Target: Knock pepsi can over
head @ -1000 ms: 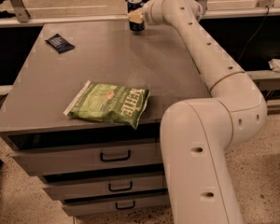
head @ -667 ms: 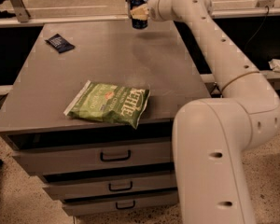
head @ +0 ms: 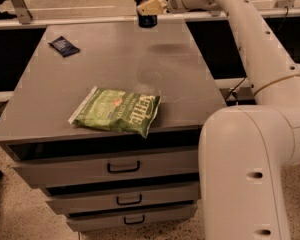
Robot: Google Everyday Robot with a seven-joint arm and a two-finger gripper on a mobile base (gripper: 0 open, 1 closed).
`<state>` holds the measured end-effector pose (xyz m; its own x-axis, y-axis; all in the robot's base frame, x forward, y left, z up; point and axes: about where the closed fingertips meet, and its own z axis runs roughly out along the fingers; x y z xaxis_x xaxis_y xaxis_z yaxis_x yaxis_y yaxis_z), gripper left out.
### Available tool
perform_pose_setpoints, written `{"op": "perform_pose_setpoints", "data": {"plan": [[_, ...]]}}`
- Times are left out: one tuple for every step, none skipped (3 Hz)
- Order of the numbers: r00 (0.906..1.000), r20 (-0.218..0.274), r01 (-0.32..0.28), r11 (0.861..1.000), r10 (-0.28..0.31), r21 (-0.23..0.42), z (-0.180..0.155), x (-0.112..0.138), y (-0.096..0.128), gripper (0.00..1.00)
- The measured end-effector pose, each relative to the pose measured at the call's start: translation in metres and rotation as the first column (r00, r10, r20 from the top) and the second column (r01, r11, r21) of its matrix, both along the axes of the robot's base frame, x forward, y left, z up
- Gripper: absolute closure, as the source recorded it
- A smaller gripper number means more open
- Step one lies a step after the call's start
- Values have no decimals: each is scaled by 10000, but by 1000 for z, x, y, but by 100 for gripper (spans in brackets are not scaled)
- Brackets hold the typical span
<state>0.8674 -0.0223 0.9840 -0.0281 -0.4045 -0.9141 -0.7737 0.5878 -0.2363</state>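
Since a second ago, the gripper point(head: 150, 6) and the can point(head: 147, 21) have shifted up in view toward the far edge, and the arm point(head: 250, 44) has swung right and stretched out. The bag and the packet have not moved.

The can is held upright in the air above the far edge of the table point(head: 190, 84), about mid-width. It is dark blue with a silver rim on top, and its lower end overlaps the tabletop's back edge. Its base does not rest on the surface.

The gripper is at the can, its tan part crossing the can's middle from the right, so they touch. The gripper is closed and has hold of the can.

The white arm runs from the gripper to the right and down the right side of the view to a large white link point(head: 245, 174) in the near right foreground.

The green chip bag point(head: 117, 111) lies flat near the front edge of the table, well apart from the can. A flat dark blue packet point(head: 64, 46) lies at the far left corner, also well apart.

The table is grey, with three drawers point(head: 122, 166) under its front, each with a dark handle. The floor below is speckled.
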Motion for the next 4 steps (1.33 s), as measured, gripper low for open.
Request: {"op": "perform_pose_setpoints", "data": {"plan": [[9917,-917,-972,9924,902,-755,-12,-34,-1,100],[9658,-2197,-1872,9566,1377,-2232,-38,-69,-7,100],[9332,-3284,-2716,8847,1459,-3788,-59,-97,-17,100],[8967,-4127,-3681,7872,1598,-4948,-79,-116,-15,100]]}}
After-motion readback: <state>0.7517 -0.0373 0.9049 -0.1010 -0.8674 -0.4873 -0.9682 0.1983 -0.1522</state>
